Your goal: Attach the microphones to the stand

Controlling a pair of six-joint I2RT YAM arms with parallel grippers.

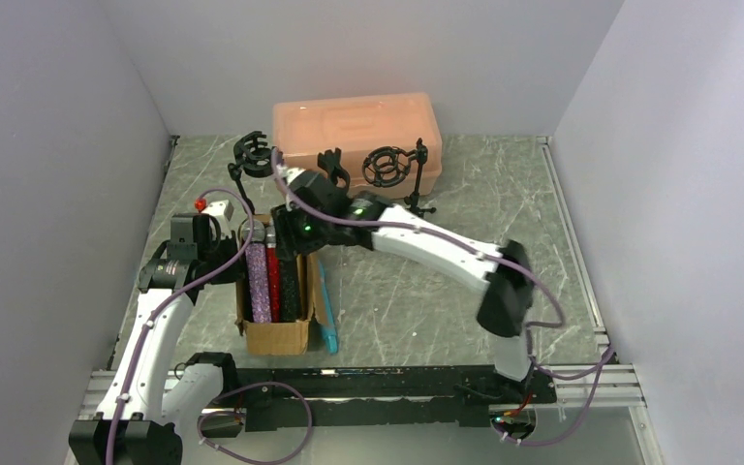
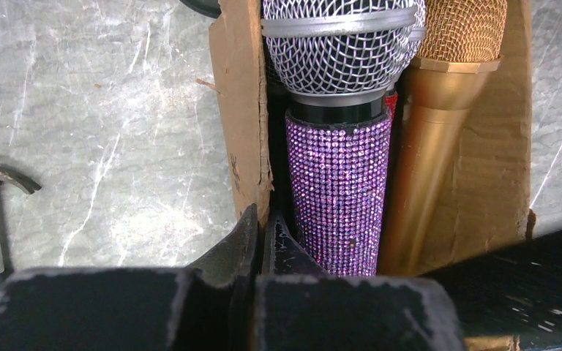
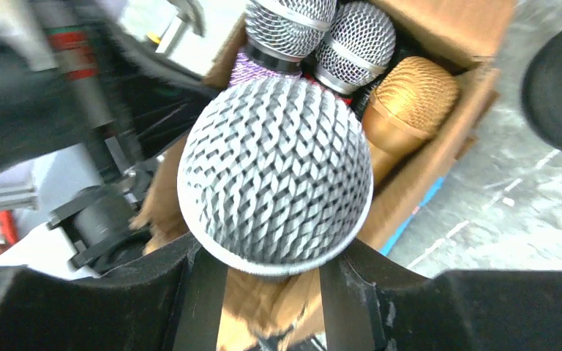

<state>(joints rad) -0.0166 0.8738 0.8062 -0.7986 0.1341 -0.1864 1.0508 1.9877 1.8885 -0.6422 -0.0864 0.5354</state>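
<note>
Cardboard is forming the small open box (image 1: 273, 334) that is sitting on the grey marbled table (image 1: 426, 300), near your left arm. Most of the microphones are lying packed inside it, among them the purple glitter microphone (image 2: 339, 197), the red glitter microphone (image 1: 273, 271) and the gold microphone (image 2: 439, 146). The teal microphone (image 1: 327, 315) is lying on the table just beside the box's right wall. Your left gripper (image 2: 262, 238) is sitting pressed together at the box's left wall; you cannot tell whether cardboard is caught in it. Your right gripper (image 3: 272, 276) is holding a silver-mesh-headed microphone (image 3: 274, 175) above the box. Black clip stands (image 1: 388, 167) are standing at the back, in front of a peach plastic case (image 1: 354, 126).
</note>
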